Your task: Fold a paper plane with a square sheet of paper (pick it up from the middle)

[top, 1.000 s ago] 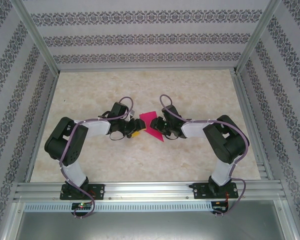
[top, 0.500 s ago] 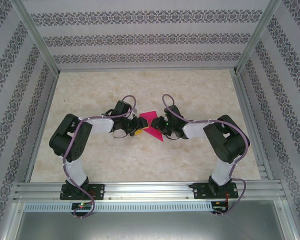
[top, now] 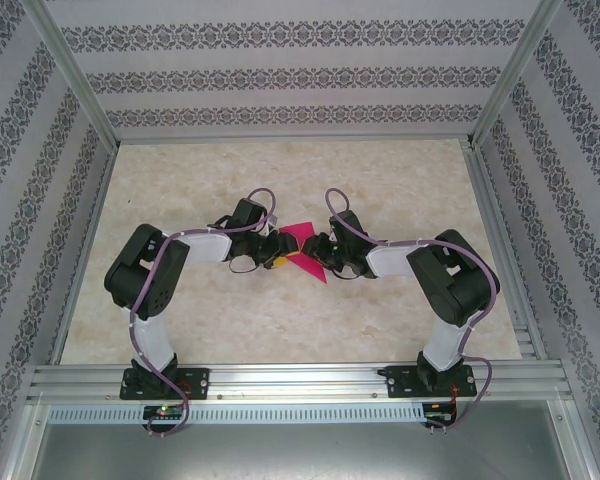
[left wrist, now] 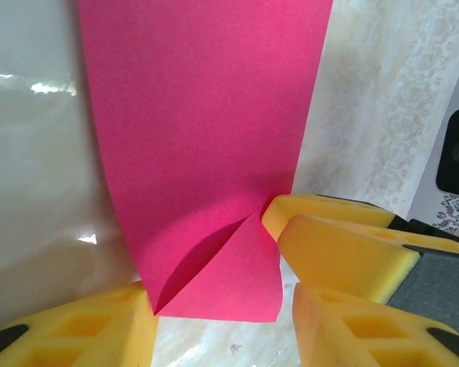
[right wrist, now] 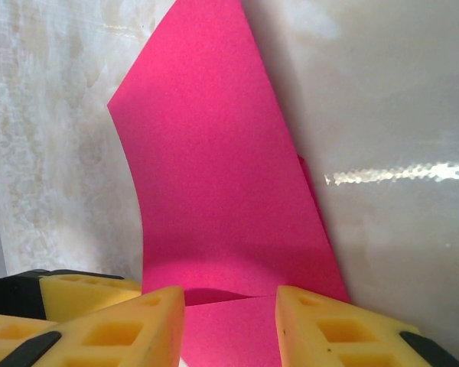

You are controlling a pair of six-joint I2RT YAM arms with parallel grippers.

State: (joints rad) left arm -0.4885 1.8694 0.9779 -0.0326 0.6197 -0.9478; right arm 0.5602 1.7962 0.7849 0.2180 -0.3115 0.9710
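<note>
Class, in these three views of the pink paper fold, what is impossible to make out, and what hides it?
- Top external: the square sheet of paper is tiny; left gripper and right gripper cover its sides, so creases are unreadable.
- Left wrist: the sheet's far end is cut off by the top edge.
- Right wrist: its near end leaves the bottom edge between the fingers; grip unclear.

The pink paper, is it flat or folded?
Folded. The paper shows a creased flap turned over at one corner; from above its outline is pointed, not square.
</note>
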